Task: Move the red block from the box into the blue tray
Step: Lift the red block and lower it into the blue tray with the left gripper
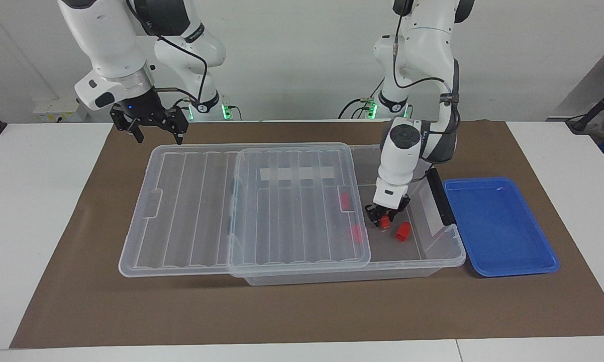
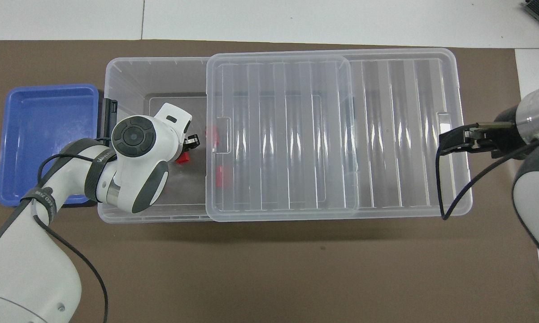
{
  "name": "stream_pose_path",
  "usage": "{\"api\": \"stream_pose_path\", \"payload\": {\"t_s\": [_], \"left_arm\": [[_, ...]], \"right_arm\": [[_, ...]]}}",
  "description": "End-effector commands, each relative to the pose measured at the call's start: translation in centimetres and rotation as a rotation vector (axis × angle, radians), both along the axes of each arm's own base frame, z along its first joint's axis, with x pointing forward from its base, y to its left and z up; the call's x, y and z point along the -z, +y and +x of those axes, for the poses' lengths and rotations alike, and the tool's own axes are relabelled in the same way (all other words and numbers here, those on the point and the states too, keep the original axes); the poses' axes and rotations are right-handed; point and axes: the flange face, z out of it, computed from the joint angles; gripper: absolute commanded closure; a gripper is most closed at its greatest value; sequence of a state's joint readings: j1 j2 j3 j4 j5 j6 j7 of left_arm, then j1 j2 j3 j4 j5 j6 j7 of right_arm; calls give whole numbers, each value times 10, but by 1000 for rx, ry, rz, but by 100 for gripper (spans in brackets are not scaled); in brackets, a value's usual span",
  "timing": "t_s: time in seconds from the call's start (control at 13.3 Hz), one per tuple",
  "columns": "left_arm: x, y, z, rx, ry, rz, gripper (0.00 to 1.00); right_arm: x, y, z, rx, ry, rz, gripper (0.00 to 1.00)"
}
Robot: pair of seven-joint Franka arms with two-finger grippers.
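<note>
Inside the large clear plastic box (image 1: 435,254), the left gripper (image 1: 384,219) is closing its fingers around a small bright red plastic block (image 1: 383,221); which way the block's long axis points cannot be told, as the fingers hide most of it. The left arm (image 1: 407,146) bends down steeply from its base, wrist nearly vertical over the open end of the box. A second red block (image 1: 402,231) lies tilted on the box floor just beside the first one, toward the shallow blue plastic tray (image 1: 498,226). Two more red blocks (image 1: 345,200) show through the ribbed clear lid (image 1: 262,201), which sits slid toward the right arm's end. The tray stands on the brown mat (image 1: 302,311) covering the desk, beside the box's black-latched end. The right gripper (image 1: 151,129) waits, fingers spread and holding nothing, above the mat by the lid's corner.
</note>
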State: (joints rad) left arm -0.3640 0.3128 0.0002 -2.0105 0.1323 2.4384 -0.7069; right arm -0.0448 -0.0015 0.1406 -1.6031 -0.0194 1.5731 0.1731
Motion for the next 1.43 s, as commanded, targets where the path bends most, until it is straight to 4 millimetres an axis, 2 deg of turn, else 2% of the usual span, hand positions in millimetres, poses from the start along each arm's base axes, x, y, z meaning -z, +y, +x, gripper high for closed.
{"api": "stream_pose_path", "payload": {"t_s": [0.0,0.15,0.3,0.45,0.68,0.83,0.98,1.21,1.36], "left_arm": [[1,2,0,16,1,17,100],[-1,2,-1,14,30,33,100],[-25,1,4,3,77,65,100],[-63,4,6,4,109,88,100],[-125,22,1,20,145,101,100],[-170,51,7,70,213,83,100],[-213,93,16,130,258,55,100],[-235,159,17,209,276,42,100],[-234,207,22,303,258,35,100]], "right_arm": [[-1,-3,-6,22,-16,-12,0],[-2,-3,-4,19,-26,-28,0],[-3,3,-3,11,-31,-34,0],[-2,1,-3,22,-29,-30,0],[-2,-3,-3,32,-28,-15,0],[-3,-3,-3,23,-29,-15,0],[-3,-4,-3,23,-29,-15,0],[-3,-5,-3,24,-27,-15,0],[-3,-5,-3,24,-27,-15,0]]}}
